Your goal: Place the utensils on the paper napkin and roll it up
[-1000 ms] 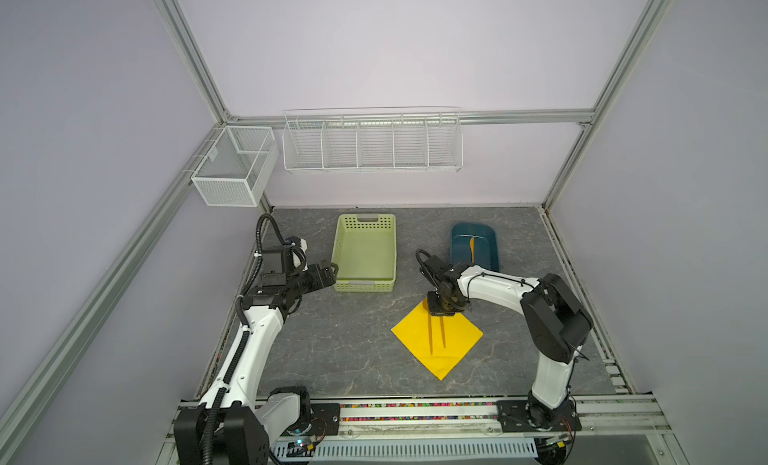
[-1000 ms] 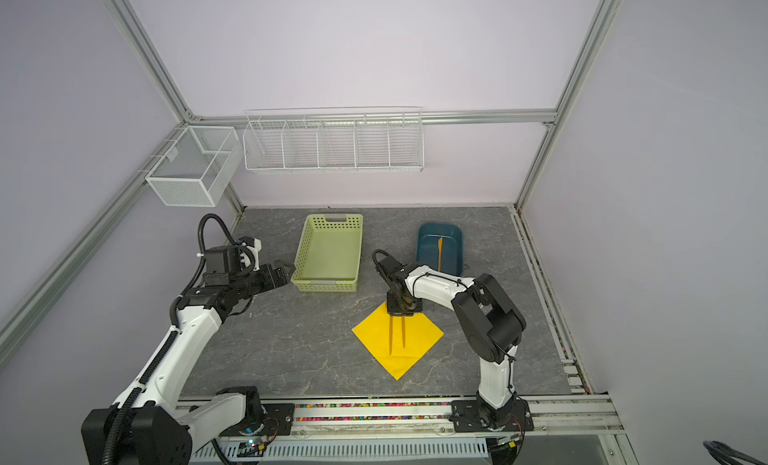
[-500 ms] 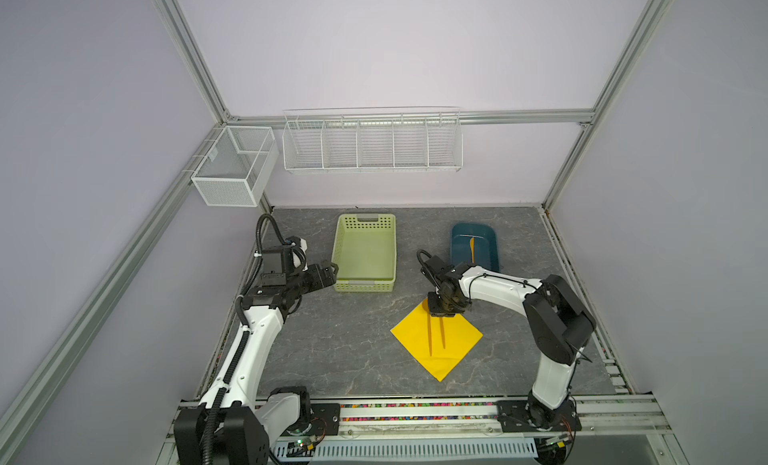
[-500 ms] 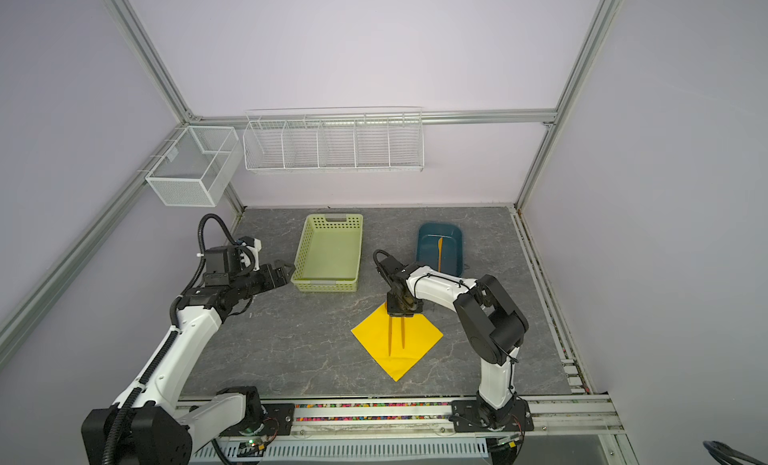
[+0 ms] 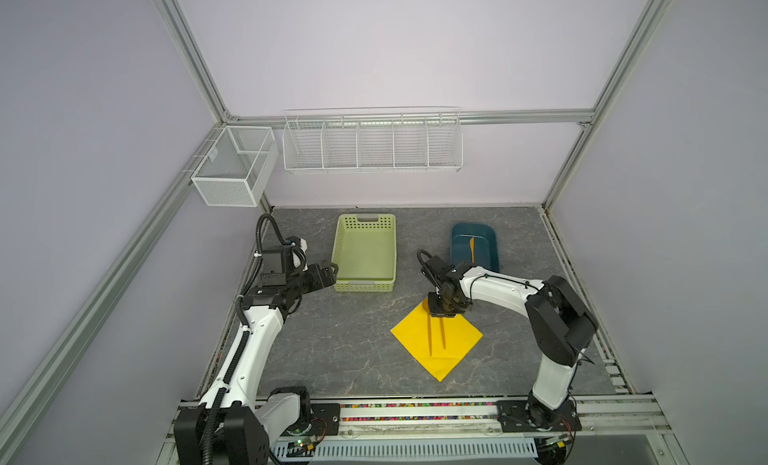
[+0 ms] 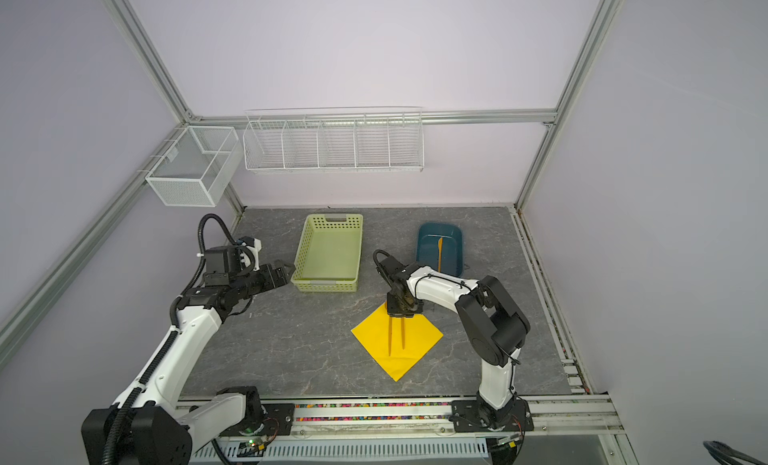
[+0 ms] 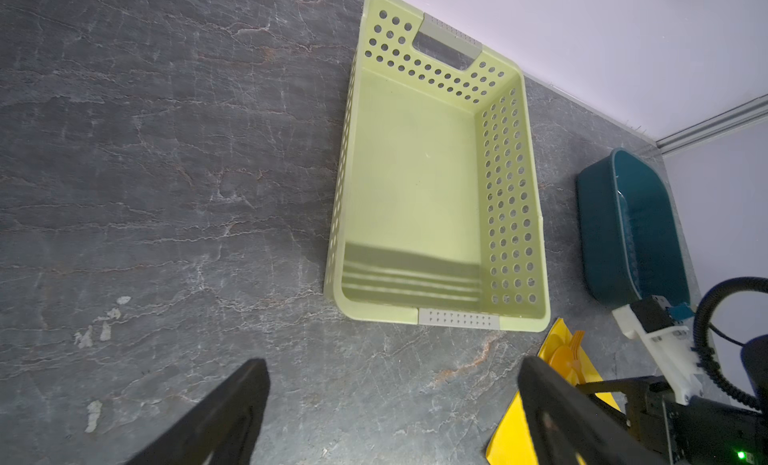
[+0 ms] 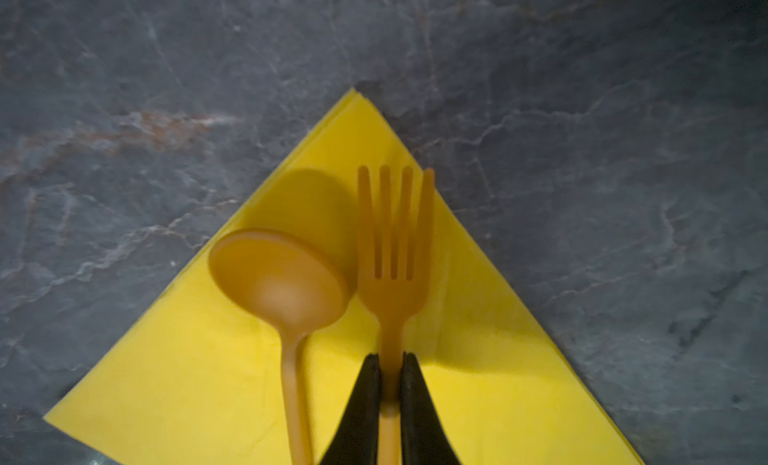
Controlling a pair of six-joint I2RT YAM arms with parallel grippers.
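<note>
The yellow paper napkin [image 5: 455, 348] [image 6: 415, 342] lies as a diamond on the grey table. An orange spoon [image 8: 278, 276] rests on it, bowl toward the far corner. Beside it is the orange fork [image 8: 392, 242], with my right gripper [image 8: 390, 359] [image 5: 442, 311] shut on its neck, low over the napkin; I cannot tell whether the fork touches the paper. Both handles [image 6: 397, 334] run toward the front. An orange knife [image 5: 472, 249] [image 6: 439, 251] lies in the dark blue tub [image 5: 492, 238]. My left gripper [image 5: 330, 271] [image 7: 390, 384] hangs open and empty by the basket's near left corner.
A pale green perforated basket [image 5: 365, 285] [image 7: 511, 192] stands empty at the back middle, left of the blue tub [image 7: 602, 217]. Two white wire racks [image 5: 372, 145] hang on the back and left walls, above the table.
</note>
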